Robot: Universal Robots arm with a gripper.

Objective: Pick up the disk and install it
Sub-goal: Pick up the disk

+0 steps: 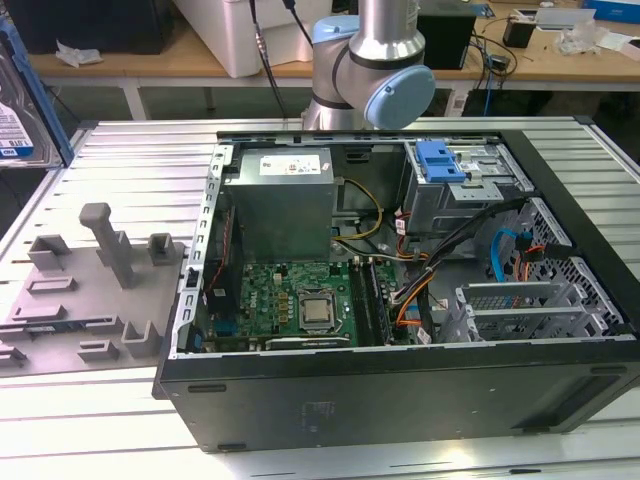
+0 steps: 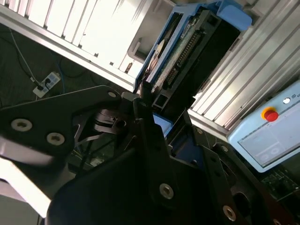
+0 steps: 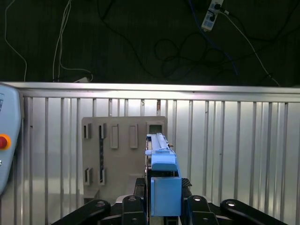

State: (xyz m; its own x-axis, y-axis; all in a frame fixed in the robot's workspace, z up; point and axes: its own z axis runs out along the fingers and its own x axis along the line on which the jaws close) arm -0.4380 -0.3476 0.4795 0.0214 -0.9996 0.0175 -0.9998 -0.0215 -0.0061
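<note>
Disk (image 3: 161, 161) is the nearest thing to both wrist cameras. My gripper (image 3: 165, 206) is closed on it, pinching it across its thickness near one end, so I see it edge-on with the blue carrier running away from the jaws. I judge it a dense, stiff piece, heavy for its size, with smooth metal faces that could slip if the grip were light. It should not bend, though a knock could harm it. The second wrist view shows what looks like a bare circuit side and a row of connector contacts, and I would keep any hold off those. The plastic carrier looks springy, so the flat metal body is the sounder place to hold, but the grip appears to sit on the carrier. Just beyond the disk lies a grey fixture plate (image 3: 117, 154) with slots, flat on the ribbed desk (image 3: 234, 154). The disk seems to be held clear of both, though I cannot be sure of the gap. A pendant with a red button (image 2: 269, 114) sits at one desk edge. Past the far desk edge in the first wrist view is a dark floor with loose cables (image 3: 140, 42). In the exterior view the disk shows off the desk edge at that view's left. The open computer case (image 1: 400, 390) takes up the middle of the desk. A drive cage with a blue latch (image 1: 440, 160) sits in the case's far corner.
</note>
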